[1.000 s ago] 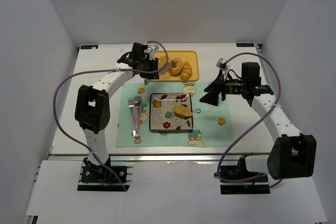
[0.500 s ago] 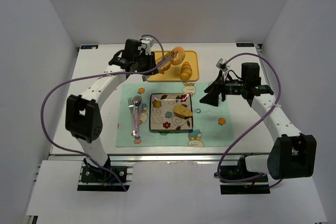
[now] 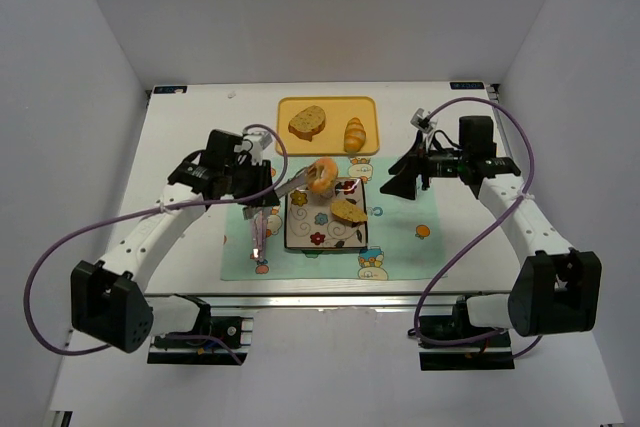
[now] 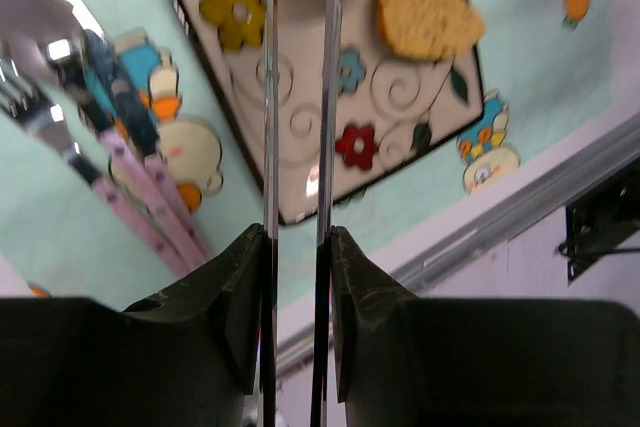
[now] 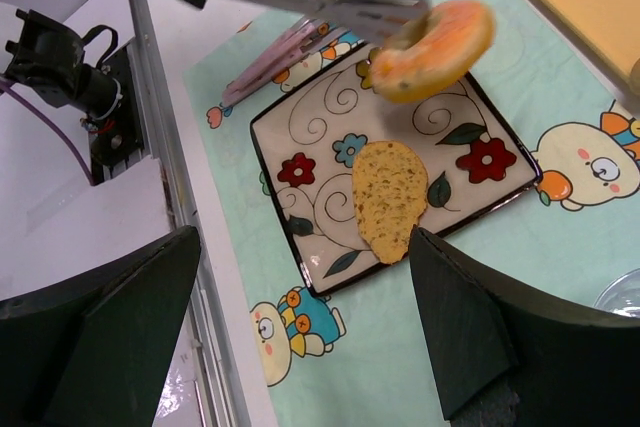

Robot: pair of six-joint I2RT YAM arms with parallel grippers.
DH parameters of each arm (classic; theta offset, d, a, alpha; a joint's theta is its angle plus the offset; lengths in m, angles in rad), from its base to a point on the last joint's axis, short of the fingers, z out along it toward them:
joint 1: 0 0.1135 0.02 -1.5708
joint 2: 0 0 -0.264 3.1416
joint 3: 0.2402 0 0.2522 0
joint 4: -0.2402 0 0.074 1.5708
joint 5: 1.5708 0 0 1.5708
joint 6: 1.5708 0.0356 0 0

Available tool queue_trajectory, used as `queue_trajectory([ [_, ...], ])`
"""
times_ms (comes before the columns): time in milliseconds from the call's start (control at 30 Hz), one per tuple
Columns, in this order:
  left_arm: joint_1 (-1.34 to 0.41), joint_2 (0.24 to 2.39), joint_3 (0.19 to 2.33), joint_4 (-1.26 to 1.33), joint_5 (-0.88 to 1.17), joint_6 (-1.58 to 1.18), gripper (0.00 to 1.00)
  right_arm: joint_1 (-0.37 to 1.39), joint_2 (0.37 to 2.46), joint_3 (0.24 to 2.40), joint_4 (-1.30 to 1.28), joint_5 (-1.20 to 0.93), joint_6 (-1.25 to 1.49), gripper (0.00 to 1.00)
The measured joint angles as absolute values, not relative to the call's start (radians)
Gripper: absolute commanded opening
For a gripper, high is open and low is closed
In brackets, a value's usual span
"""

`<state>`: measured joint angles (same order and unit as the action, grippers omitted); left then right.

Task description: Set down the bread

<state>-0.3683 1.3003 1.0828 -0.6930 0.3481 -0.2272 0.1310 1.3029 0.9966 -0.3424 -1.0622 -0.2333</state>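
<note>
Above the floral plate (image 3: pixel 303 230), left pincer (image 4: pixel 297 237) squeezing tongs (image 3: pixel 291 184) gripping doughnut (image 3: pixel 322 175), right pincer (image 5: pixel 303 247) wide.

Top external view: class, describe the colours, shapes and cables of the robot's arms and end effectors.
The left arm and right arm have white links and bulky black joints. A purple cable loops beside each. The left end effector and right end effector are black.

Top external: high, at the table's (image 3: pixel 180 117) near edge, looks down on the whole surface. Left wrist: very close, faces steeply down onto patterned plate (image 4: pixel 400 97). Right wrist: farther off, oblique from the plate's right. All three share plate and surrounding mat (image 3: pixel 400 247).
</note>
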Motion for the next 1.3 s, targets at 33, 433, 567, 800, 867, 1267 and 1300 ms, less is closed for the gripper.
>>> queue_trajectory([
  [33, -0.368, 1.278, 1.059, -0.719, 0.347, -0.231, 0.15, 0.131, 1.311, 1.002, -0.344, -1.062, -0.237, 0.89],
  [433, -0.368, 1.186, 0.954, -0.817, 0.346, -0.252, 0.55, 0.131, 1.334, 1.02, -0.401, -1.061, -0.274, 0.89],
  [567, -0.368, 1.185, 0.955, -0.83, 0.341, -0.248, 0.55, 0.131, 1.333, 1.02, -0.403, -1.06, -0.276, 0.89],
  [800, -0.366, 1.177, 1.059, -0.897, 0.184, -0.265, 0.44, 0.131, 1.321, 1.02, -0.417, -1.057, -0.292, 0.89],
  [867, -0.357, 1.164, 1.104, -0.897, 0.131, -0.272, 0.4, 0.131, 1.321, 1.02, -0.418, -1.057, -0.296, 0.89],
  [1267, -0.233, 1.141, 1.12, -0.849, -0.011, -0.242, 0.24, 0.131, 1.321, 1.019, -0.418, -1.057, -0.304, 0.89],
  [1300, -0.188, 1.139, 1.098, -0.828, -0.02, -0.227, 0.22, 0.131, 1.321, 1.02, -0.418, -1.058, -0.304, 0.89],
])
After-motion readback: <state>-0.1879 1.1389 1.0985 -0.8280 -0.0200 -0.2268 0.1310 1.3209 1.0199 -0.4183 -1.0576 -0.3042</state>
